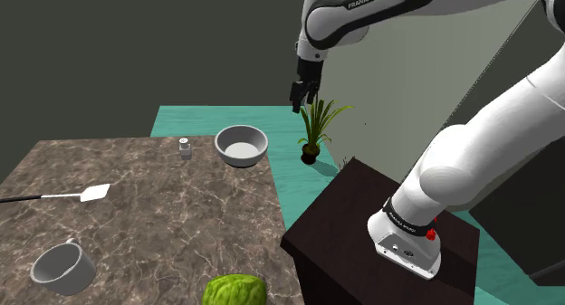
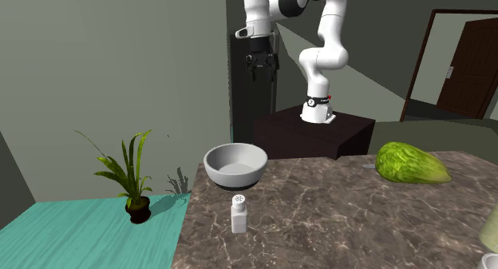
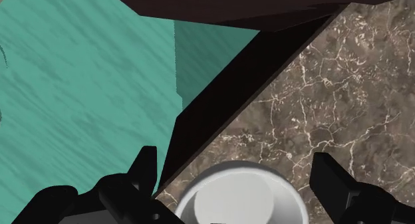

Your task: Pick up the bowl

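A grey bowl [image 1: 241, 145] stands upright at the far corner of the brown marble table [image 1: 145, 222], empty inside. In the second exterior view the bowl [image 2: 235, 164] sits near the table's corner. My black gripper [image 1: 304, 91] hangs open high above and a little to the right of the bowl in the shoulder view; it is the same gripper [image 2: 260, 65] that hangs above the bowl in the second exterior view. In the wrist view the bowl [image 3: 237, 196] lies far below, between my spread fingertips [image 3: 145, 164], which touch nothing.
A small white shaker [image 1: 186, 148] stands next to the bowl. On the table also lie a white spatula [image 1: 68, 195], a grey mug [image 1: 63, 267] and a green lettuce [image 1: 240, 290]. A potted plant [image 1: 314, 127] stands on the teal floor beyond. My dark stand [image 1: 371, 231] adjoins the table.
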Robot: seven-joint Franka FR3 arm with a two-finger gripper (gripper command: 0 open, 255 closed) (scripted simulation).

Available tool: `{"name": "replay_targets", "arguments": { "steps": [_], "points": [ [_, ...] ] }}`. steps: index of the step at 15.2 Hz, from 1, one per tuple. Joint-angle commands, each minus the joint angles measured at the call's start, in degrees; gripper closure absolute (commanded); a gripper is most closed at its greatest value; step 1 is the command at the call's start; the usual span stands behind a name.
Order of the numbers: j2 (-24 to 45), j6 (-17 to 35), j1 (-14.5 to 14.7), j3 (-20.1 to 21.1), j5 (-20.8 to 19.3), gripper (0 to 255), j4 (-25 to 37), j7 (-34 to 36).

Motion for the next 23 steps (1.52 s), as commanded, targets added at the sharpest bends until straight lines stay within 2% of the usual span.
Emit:
{"name": "replay_targets", "arguments": {
  "steps": [1,7,12,21,23],
  "points": [
    [4.0,2.8,-0.2,-0.6,0.2,0,1.3,-0.9],
    [17.6,9.9,-0.1,-0.9,1.8,0,7.9,-2.3],
    [29.0,13.7,-0.5,-0.7,3.4,0,15.5,-3.4],
    [49.5,15.9,-1.7,0.2,5.2,0,34.0,-4.5],
    [50.4,16.4,-1.7,0.2,5.3,0,34.4,-4.6]
  ]
}}
